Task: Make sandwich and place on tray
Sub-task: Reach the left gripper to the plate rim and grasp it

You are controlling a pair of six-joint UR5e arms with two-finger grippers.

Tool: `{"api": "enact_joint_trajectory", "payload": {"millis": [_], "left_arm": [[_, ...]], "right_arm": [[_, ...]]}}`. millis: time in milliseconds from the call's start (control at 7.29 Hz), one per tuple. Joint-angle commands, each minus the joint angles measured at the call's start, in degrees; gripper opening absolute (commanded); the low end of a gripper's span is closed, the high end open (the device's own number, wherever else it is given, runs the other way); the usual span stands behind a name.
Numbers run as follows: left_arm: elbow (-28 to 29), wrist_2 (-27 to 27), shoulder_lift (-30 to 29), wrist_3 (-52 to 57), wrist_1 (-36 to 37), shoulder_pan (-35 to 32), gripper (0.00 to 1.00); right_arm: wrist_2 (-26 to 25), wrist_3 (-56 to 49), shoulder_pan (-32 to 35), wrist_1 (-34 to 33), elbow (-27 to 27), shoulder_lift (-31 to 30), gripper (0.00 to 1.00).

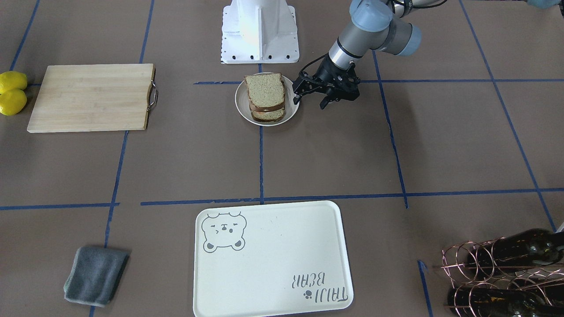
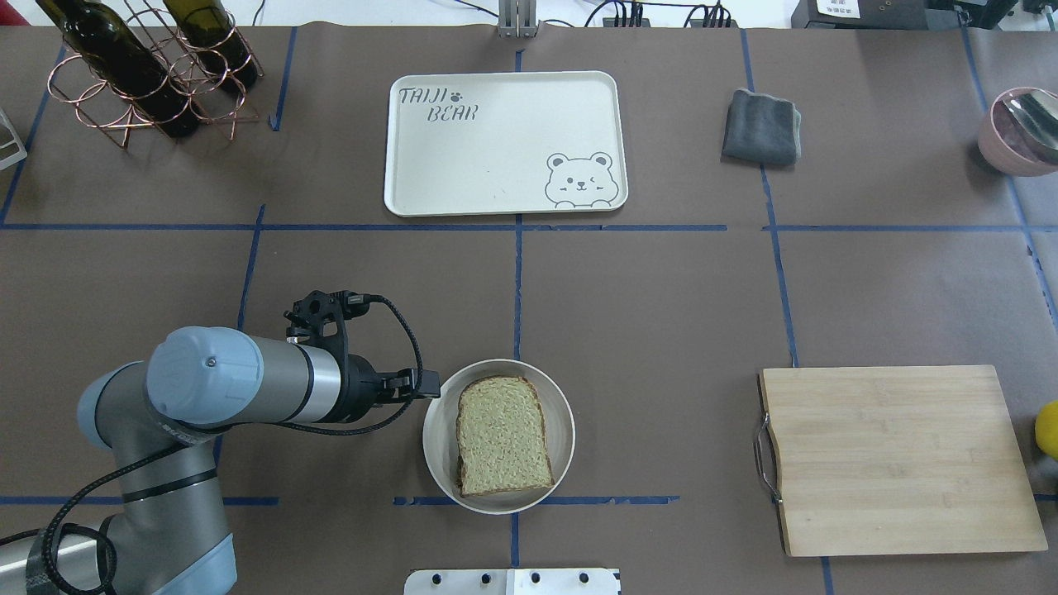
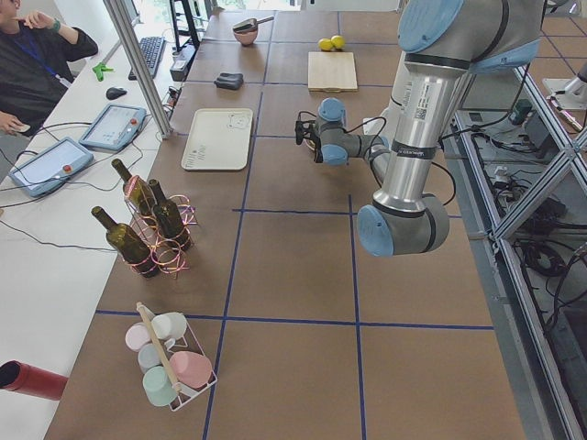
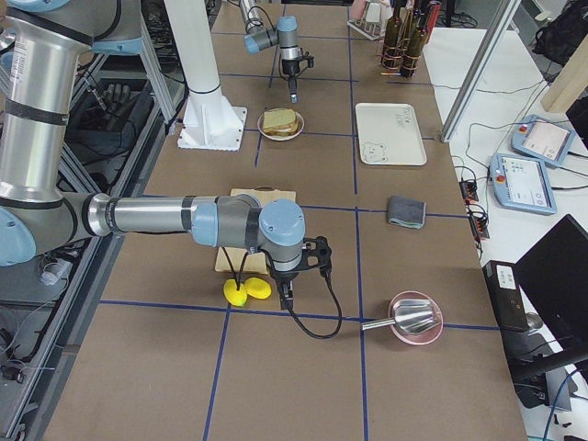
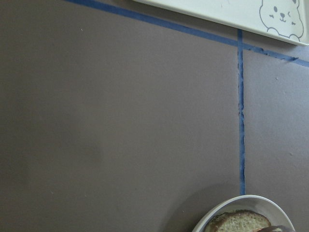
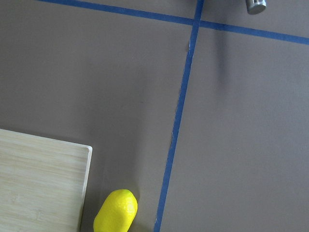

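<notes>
The sandwich (image 1: 265,94), two tan bread slices with a thin dark filling at the edge, lies in a round off-white bowl (image 1: 240,108) near the robot's base. It also shows in the overhead view (image 2: 502,434). The cream tray (image 1: 273,259) with the bear drawing lies bare across the table, and shows in the overhead view (image 2: 496,149). My left gripper (image 1: 310,102) hangs just beside the bowl, points down, open and empty. My right gripper (image 4: 287,292) hangs over the lemons by the cutting board; it is open.
A wooden cutting board (image 2: 897,459) lies on my right, with two lemons (image 1: 12,92) beyond it. A grey cloth (image 2: 760,128) lies right of the tray. A copper rack of wine bottles (image 2: 140,74) stands far left. A pink bowl (image 2: 1021,132) sits far right.
</notes>
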Motion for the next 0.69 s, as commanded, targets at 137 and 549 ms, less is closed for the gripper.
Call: {"api": "enact_joint_trajectory", "payload": {"millis": [137, 549], "left_arm": [[0.53, 0.32, -0.35, -0.17, -0.08, 1.12, 0.52], [0.62, 0.23, -0.62, -0.17, -0.08, 2.79, 0.51]], "right_arm": [[0.00, -0.06, 0.01, 0.00, 0.21, -0.01, 1.00], [0.09, 0.03, 0.01, 0.00, 0.21, -0.09, 1.00]]}}
